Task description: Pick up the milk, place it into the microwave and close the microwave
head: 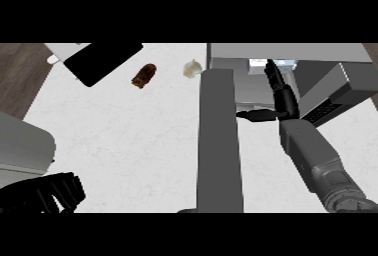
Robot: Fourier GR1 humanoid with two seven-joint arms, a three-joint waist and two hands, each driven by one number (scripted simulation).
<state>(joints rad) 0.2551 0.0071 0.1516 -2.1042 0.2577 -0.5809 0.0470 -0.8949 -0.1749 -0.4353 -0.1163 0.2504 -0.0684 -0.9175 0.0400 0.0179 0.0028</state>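
One pale shape that we take for the milk [258, 62] sits inside the open microwave [347, 82] just beyond our right hand [286, 107], fingers straight and holding nothing, likely a light, stiff, dentable carton best gripped across its flat sides.

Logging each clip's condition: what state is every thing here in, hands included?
microwave door: open, swung out toward the robot.
right hand: open, fingers straight, extended into the microwave.
milk: likely the white shape by those fingertips, inside; not gripped.
left hand: open, resting at lower left.
brown food: lying on the counter, untouched.
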